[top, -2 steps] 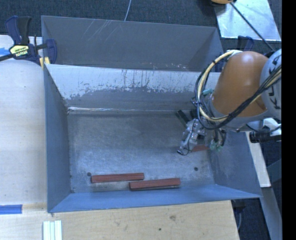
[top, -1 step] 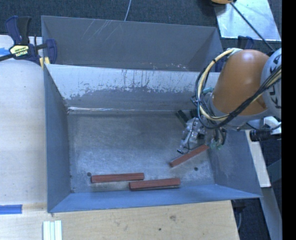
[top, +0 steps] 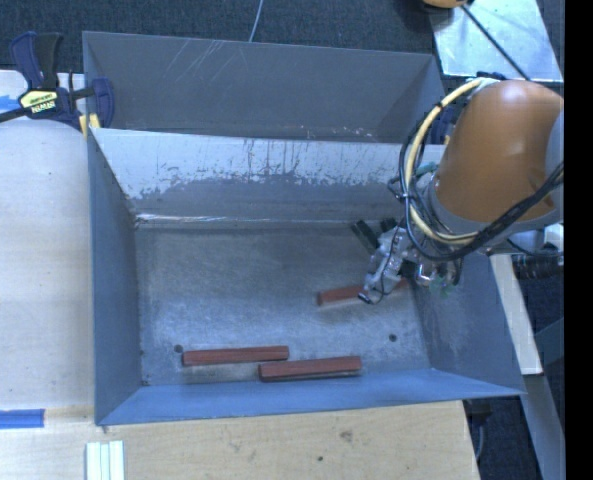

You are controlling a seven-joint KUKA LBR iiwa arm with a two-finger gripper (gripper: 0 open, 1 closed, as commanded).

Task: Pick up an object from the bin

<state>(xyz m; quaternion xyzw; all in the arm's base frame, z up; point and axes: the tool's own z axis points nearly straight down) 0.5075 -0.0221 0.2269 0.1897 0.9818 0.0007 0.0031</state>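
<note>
The claw (top: 379,286) sat low over the right part of the bin floor, under the arm's orange-domed wrist. Whether it stood wide or narrow could not be told, because its tip was a small dark-and-silver tangle against the grey.

Touching it, or just under it, lay the right end of a short reddish-brown wooden-looking stick (top: 338,296). The rest of the stick ran away from the claw toward the view's left. Its long axis was nearly level across the view, rising slightly toward the claw. By my reading, the claw was therefore at one end of the stick and not over its middle, so a lift from there might let the free left end sag or swing.

Well apart, near the front wall, lay two longer flat reddish-brown sticks, one (top: 235,355) to the left and the other (top: 309,369) just beside it, both also running left to right. The grey metal bin (top: 276,168) held nothing else of note.
</note>
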